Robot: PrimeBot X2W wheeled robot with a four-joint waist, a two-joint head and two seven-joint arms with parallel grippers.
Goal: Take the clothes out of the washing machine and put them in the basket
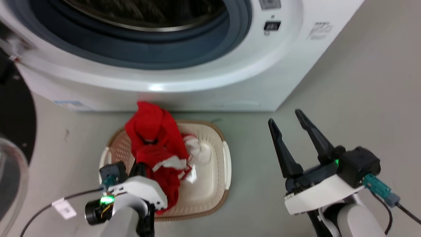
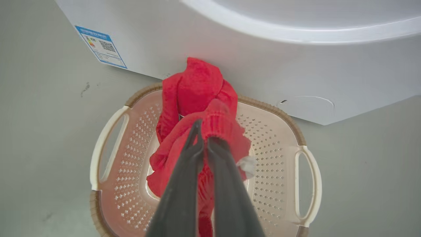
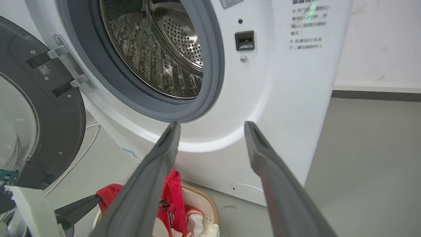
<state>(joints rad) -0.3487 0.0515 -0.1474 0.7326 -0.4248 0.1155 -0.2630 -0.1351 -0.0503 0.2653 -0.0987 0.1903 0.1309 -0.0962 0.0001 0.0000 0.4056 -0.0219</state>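
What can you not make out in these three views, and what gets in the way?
Left wrist view: the left gripper, tips partly wrapped by the clothes.
Head view: much of the basket floor, under the clothes.
Right wrist view: the washing machine drum's bottom, behind the grey ring; its panel print, too small.

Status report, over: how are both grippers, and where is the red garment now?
Left gripper shut on clothes, above basket. Right gripper open, empty, off to the side. Washing machine drum looks empty. No obstruction seen.
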